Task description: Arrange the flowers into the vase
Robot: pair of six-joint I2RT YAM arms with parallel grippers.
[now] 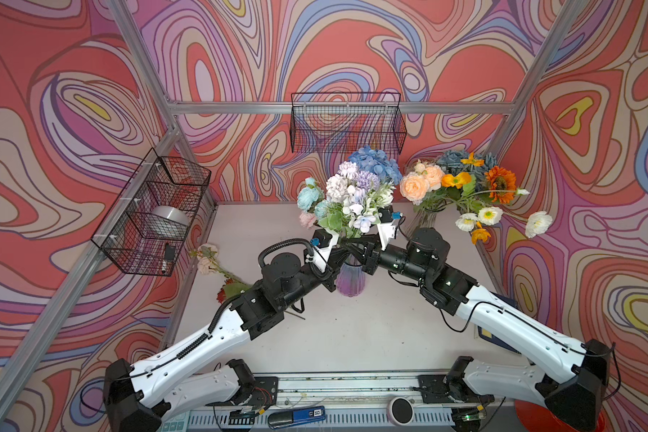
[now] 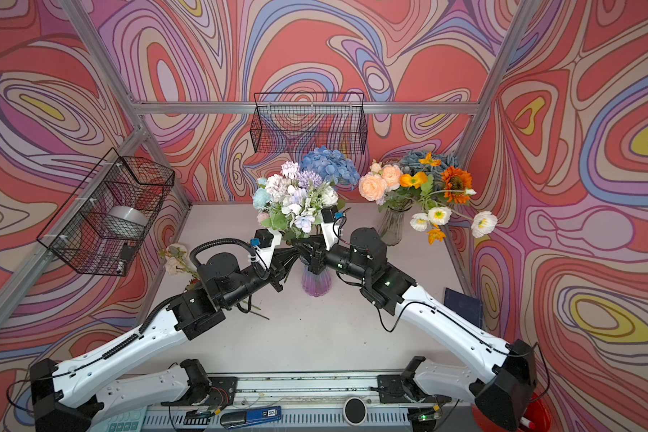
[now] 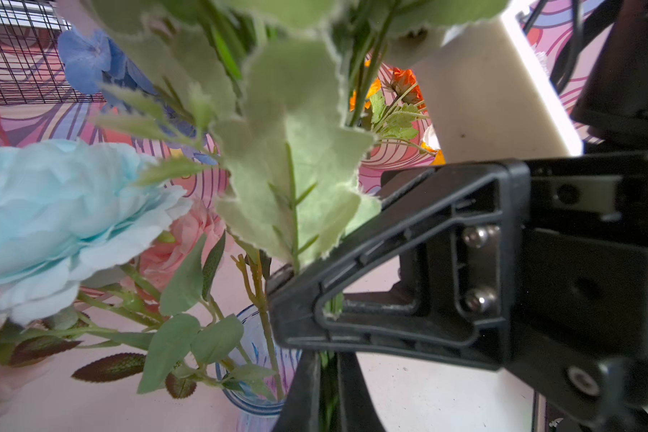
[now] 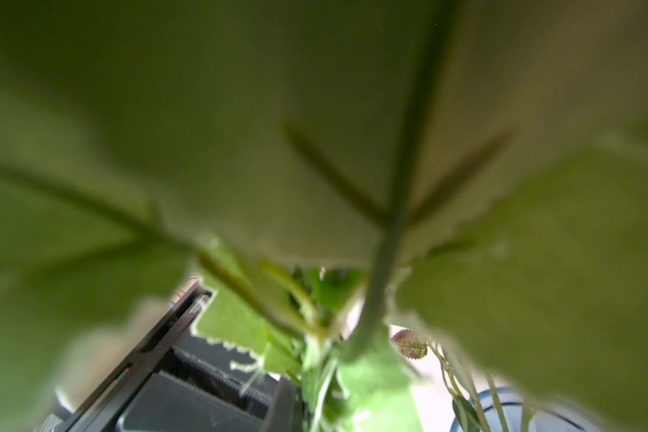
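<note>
Both left gripper (image 3: 328,381) and right gripper (image 3: 283,290) clamp flowers (image 1: 352,190) above the vase (image 1: 348,280).

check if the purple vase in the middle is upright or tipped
Upright: the purple vase stands on its base, mouth up, the pastel bunch rising from it.

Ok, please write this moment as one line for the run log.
left gripper: shut on flowers | right gripper: shut on flowers | vase: upright under bunch

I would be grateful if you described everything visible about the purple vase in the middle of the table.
The vase is ribbed and translucent, glass by its look, lilac in the body, blue at the rim. It stands upright on the table; stems of the pastel flowers drop into its mouth.
</note>
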